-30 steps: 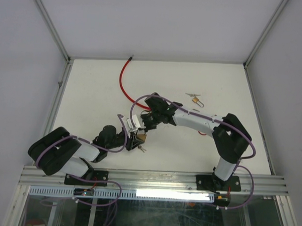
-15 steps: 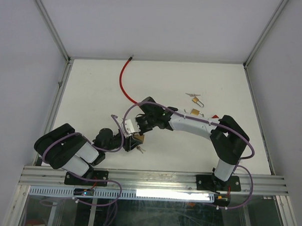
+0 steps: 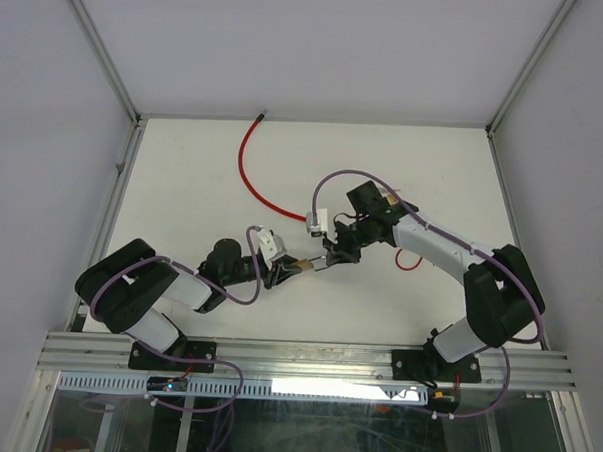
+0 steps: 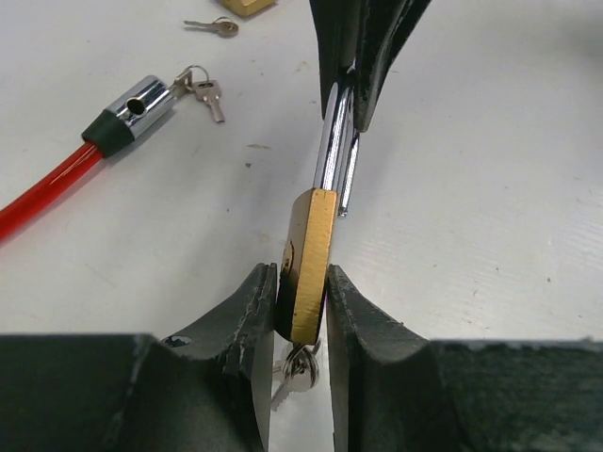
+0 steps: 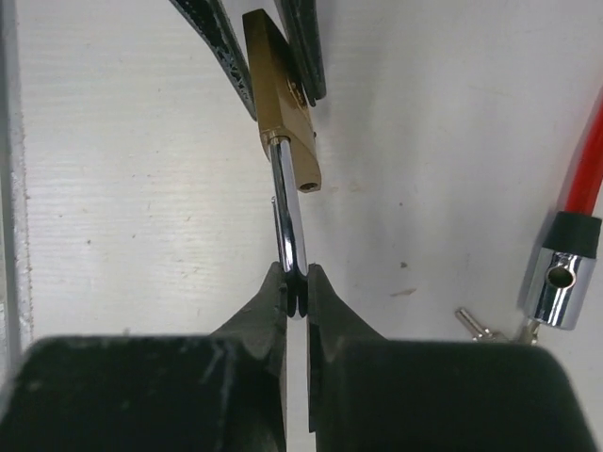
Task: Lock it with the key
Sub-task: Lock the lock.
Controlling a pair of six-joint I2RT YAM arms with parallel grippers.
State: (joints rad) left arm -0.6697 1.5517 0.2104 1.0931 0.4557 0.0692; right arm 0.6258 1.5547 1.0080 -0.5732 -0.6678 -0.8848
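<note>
The left fingers were clenched on the body of the brass padlock, with a key hanging beneath it. The right fingers were clamped on its steel shackle. The padlock was held between both arms over the middle of the table, well apart from every edge. The red cable lock lay near behind it, with open surface to the left.

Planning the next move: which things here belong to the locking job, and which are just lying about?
In the job: brass padlock, body in left gripper, shackle in right gripper, hanging keys at its base.
Lying about: red cable lock, cable keys, loose key.
</note>
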